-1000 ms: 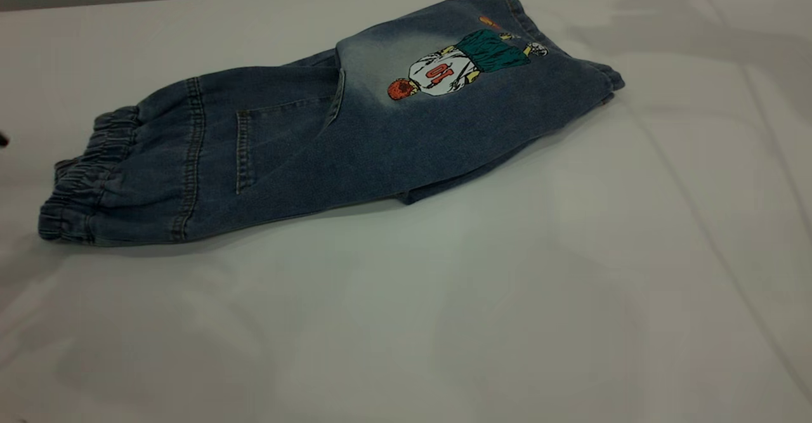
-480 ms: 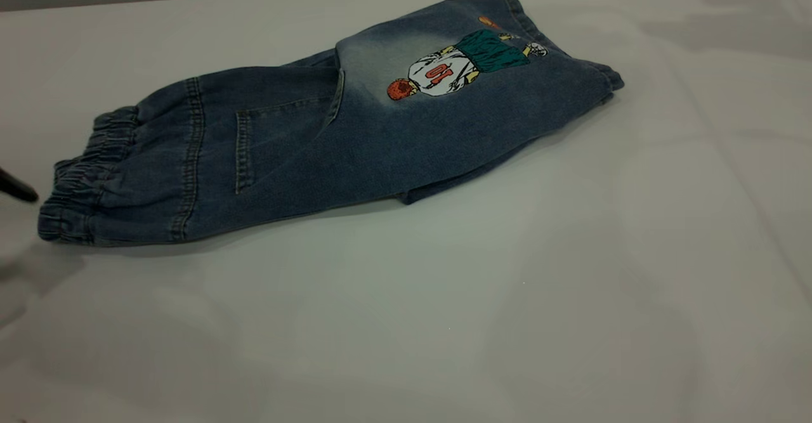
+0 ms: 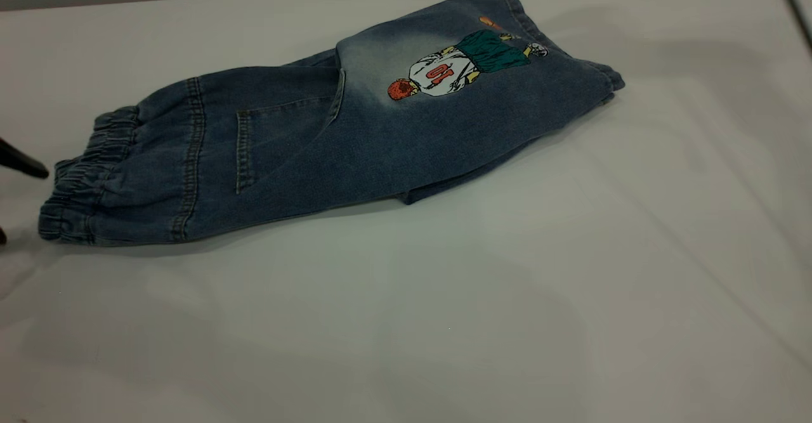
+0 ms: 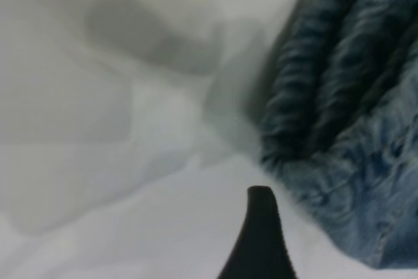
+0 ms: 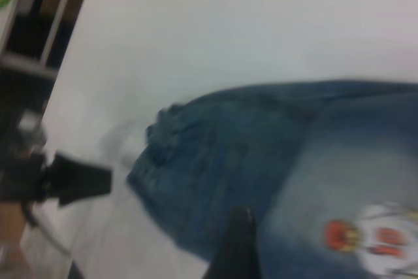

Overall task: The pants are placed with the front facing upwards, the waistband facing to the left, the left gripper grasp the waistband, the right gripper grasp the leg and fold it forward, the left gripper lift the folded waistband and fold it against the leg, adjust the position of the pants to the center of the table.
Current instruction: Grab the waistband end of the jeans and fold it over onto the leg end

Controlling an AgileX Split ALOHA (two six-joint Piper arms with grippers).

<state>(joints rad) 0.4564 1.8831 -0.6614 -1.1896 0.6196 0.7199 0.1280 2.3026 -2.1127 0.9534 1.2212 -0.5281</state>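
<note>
Closing on the elastic waistband (image 3: 82, 175), left gripper (image 3: 13, 198), jaws spread wide, might snag only the top layer; right gripper state unclear.

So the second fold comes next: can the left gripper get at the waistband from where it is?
Probably yes: the left gripper sits just beside the waistband, with only bare table between them.
</note>
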